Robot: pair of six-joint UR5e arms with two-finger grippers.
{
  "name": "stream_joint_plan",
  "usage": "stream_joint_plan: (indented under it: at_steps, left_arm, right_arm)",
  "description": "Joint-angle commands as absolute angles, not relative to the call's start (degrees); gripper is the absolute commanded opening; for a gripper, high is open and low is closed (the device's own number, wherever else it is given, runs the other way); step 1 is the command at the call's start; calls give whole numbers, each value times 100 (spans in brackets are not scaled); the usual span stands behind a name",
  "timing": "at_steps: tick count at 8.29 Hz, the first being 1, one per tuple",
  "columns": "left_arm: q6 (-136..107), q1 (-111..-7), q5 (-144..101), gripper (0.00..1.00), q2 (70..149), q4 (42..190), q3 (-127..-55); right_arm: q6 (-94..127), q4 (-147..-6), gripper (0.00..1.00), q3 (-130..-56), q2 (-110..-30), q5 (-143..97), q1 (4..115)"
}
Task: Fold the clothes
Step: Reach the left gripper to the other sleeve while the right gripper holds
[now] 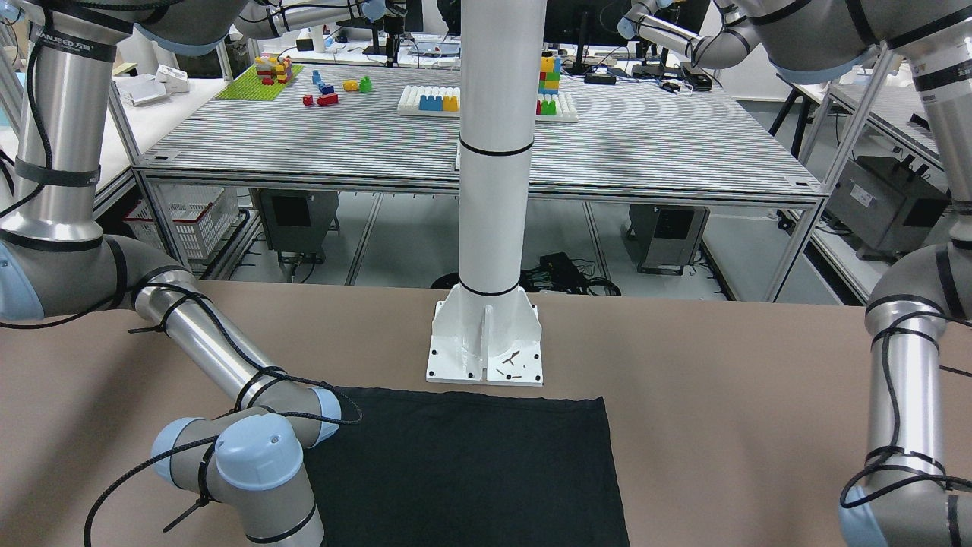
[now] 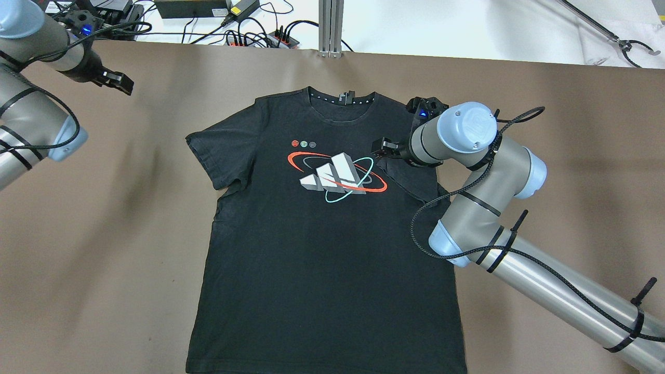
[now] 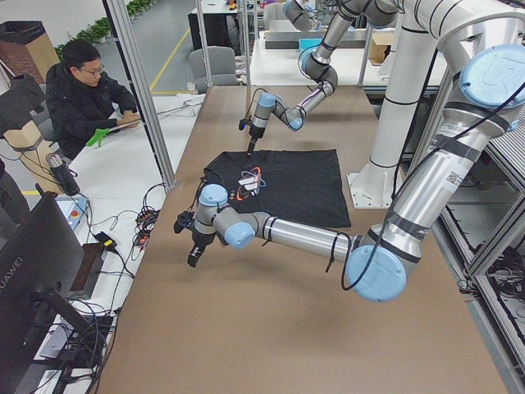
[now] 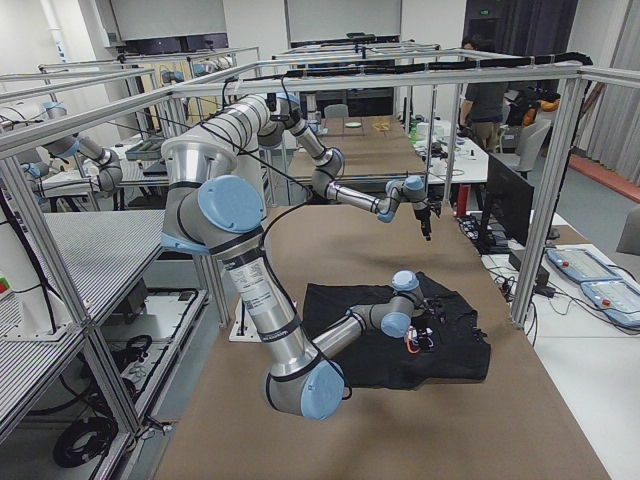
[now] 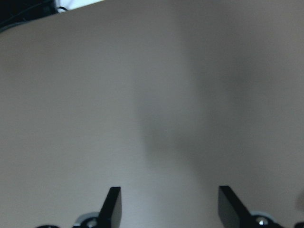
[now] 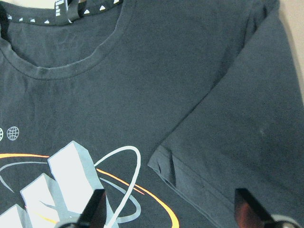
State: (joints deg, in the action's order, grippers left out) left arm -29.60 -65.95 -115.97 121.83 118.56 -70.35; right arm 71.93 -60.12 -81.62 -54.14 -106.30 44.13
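Probably just beside T-shirt [image 1: 471,463]: pillar base [image 1: 486,346]

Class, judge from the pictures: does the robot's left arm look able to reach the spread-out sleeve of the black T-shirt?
Probably yes. The left gripper hangs open over bare table, with nothing between it and the sleeve; the right gripper is over the other side of the T-shirt.

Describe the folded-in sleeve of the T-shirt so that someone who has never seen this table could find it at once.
A black T-shirt lies flat on the brown table, collar away from the robot. Under the right gripper, one sleeve is folded in over the chest, its hem at the edge of the printed logo. The other sleeve lies spread outwards.
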Motion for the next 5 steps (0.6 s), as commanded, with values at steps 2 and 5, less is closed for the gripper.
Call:
stream_joint_plan:
  at_steps: [2, 5]
  left_arm:
    - [-3952, -6014, -12392, 60, 12743, 11935, -6609]
    - [-4149, -5617, -12349, 48, 12788, 12129, -6382]
  right_arm:
    - [7155, -6029, 95, -8367, -5668, -10635, 4421]
    - [7137, -6029, 95, -8367, -5739, -10626, 4474]
